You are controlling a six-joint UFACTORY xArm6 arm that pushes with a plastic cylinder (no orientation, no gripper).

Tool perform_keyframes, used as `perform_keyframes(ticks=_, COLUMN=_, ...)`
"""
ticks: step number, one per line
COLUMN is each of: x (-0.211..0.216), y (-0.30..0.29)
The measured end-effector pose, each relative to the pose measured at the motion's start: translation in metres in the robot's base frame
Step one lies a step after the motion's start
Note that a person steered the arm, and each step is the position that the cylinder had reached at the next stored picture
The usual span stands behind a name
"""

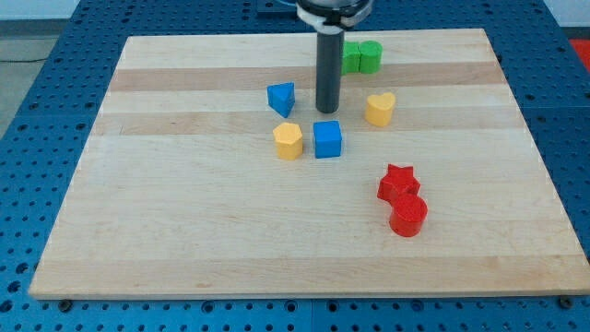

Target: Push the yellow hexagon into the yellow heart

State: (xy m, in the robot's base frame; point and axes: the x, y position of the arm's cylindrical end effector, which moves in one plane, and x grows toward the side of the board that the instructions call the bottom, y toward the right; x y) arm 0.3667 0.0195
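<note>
Near the middle of the counter (184, 231), toward the view's top, my tip (328, 112) sits on the wood, the dark rod rising straight up from it and out of the view's top edge. There is no claw on this arm to be apart or together; the rod simply ends in that blunt tip.

The tip touches no block. The blue cube (327, 139) lies just below it in the view, and the blue triangular block (282, 99) is near it on the view's left. The yellow hexagon (288, 141) lies below and to the view's left of my tip, just beside the blue cube with a thin gap between them. The yellow heart (380, 108) is on the view's right of the tip, apart from it, roughly level with it. So the blue cube lies between the hexagon and the heart's side of the board.

Behind the rod, at the view's top, two green blocks (362, 57) sit touching each other; the rod partly hides the left one. Toward the view's lower right, a red star (398, 182) and a red cylinder (408, 215) lie touching, well apart from the rest.
</note>
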Motion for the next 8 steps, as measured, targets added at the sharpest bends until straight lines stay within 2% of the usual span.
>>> perform_keyframes(ticks=3, x=0.035, y=-0.087)
perform_keyframes(ticks=4, x=0.060, y=-0.093)
perform_keyframes(ticks=6, x=0.074, y=-0.060)
perform_keyframes(ticks=8, x=0.059, y=-0.031)
